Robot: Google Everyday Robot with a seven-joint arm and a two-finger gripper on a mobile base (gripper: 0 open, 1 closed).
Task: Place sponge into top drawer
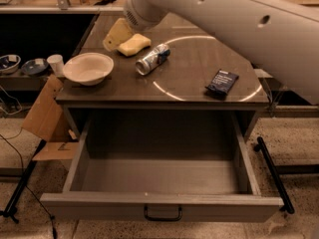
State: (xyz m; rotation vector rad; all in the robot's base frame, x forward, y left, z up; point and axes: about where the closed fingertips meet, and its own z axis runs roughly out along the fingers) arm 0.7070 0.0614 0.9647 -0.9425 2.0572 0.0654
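One sponge [133, 44] is lying on the far left part of the tabletop [199, 59], pale yellow and flat on the surface. One silver can [152, 59] is lying on its side just to the right of it and a little nearer. One white bowl [88, 67] is sitting near the left front edge, and one dark packet [222, 82] is resting towards the right front. One top drawer [99, 205] is standing pulled fully out below the table, showing its grey floor, with one black bar handle [163, 213] centred on its front panel.

The single white arm [224, 14] is slanting in from the upper right, crossing above the table and angling down to the far left. Its gripper [119, 38] is hanging above the tabletop, by the sponge's left end in the picture. Whether it is touching the sponge or clear of it, I cannot tell, but it is open and not clamping the sponge. The sponge is well apart from the drawer.
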